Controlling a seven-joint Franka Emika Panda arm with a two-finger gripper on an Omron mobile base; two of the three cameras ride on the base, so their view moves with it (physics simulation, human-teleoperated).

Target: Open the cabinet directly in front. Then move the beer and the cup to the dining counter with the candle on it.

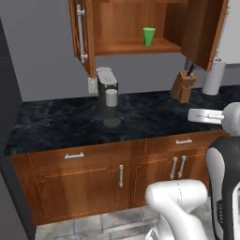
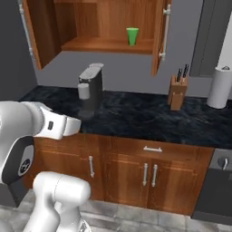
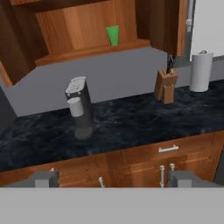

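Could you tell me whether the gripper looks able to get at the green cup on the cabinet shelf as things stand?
Probably yes. Both doors of the cabinet are swung wide, and the cup stands alone about midway back on the shelf. The open gripper faces it from well back, so a long upward reach over the coffee machine remains.

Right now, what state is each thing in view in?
cabinet: both doors swung open
cup: upright on the cabinet shelf, untouched
gripper: open, empty, back from the counter
coffee machine: upright on the black counter
knife block: upright, knives in
paper towel roll: standing upright
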